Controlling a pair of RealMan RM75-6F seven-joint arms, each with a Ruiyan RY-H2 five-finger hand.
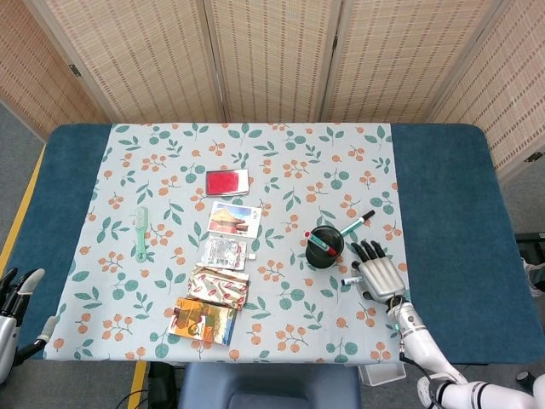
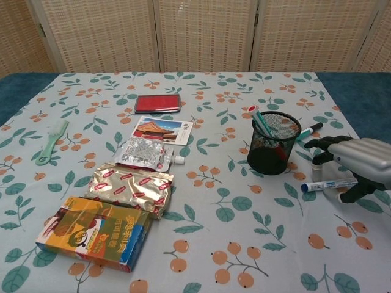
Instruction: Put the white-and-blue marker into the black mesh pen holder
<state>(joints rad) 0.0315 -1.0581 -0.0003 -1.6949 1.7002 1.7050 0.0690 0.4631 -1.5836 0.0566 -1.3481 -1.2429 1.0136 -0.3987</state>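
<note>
The white-and-blue marker [image 2: 324,184] lies flat on the floral cloth, right of the black mesh pen holder [image 2: 275,143]; the head view shows it [image 1: 349,279] just below the holder [image 1: 325,245]. My right hand [image 2: 357,162] hovers over the marker's right end with fingers spread: fingertips [image 2: 317,146] on the far side, thumb on the near side. The marker still rests on the cloth. In the head view the same hand [image 1: 379,273] sits right of the holder. My left hand [image 1: 12,296] hangs off the table's front left corner, fingers apart and holding nothing.
The holder contains one marker. A black-capped marker [image 2: 308,130] lies behind it. A red case [image 2: 157,102], a postcard [image 2: 162,129], foil packets [image 2: 131,186] and a snack box [image 2: 95,231] line the middle; a green comb [image 2: 52,140] lies left.
</note>
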